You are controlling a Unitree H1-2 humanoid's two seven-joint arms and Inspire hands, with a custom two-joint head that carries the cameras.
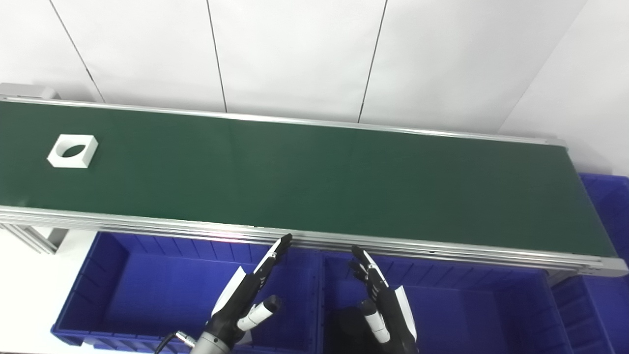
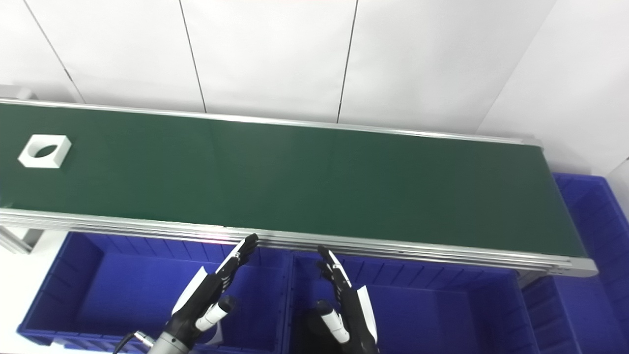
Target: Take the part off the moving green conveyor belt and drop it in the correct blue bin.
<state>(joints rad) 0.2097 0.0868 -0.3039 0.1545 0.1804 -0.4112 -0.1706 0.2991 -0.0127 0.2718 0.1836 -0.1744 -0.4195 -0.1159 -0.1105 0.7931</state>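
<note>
A long green conveyor belt [image 1: 314,177] is seen running across the scene from the 9 o'clock side to the 3 o'clock side, framed by silver aluminium rails [image 1: 344,241] and backed by a white panelled wall [image 1: 295,54]. The part [image 1: 72,151], a white square block with a round hole through its middle, is found lying flat on the belt far out toward 9 o'clock, close to the belt's left end and well apart from both hands. Below the near rail, toward 6 o'clock, two blue bins are set side by side: the left bin [image 1: 123,295] toward 7 o'clock and the right bin [image 1: 467,314] toward 5 o'clock, their walls meeting near the middle. A third blue bin [image 1: 607,206] is partly seen past the belt's right end at 3 o'clock. The left hand [image 1: 248,295] is held over the left bin, its fingers [image 1: 275,253] stretched straight toward 1 o'clock with the tips just beside the near rail and its thumb set apart; nothing is held in it. The right hand [image 1: 381,300] is raised over the inner edge of the right bin, fingers extended toward 11 o'clock and spread, likewise empty. The two hands are placed near each other, short of the belt surface.
</note>
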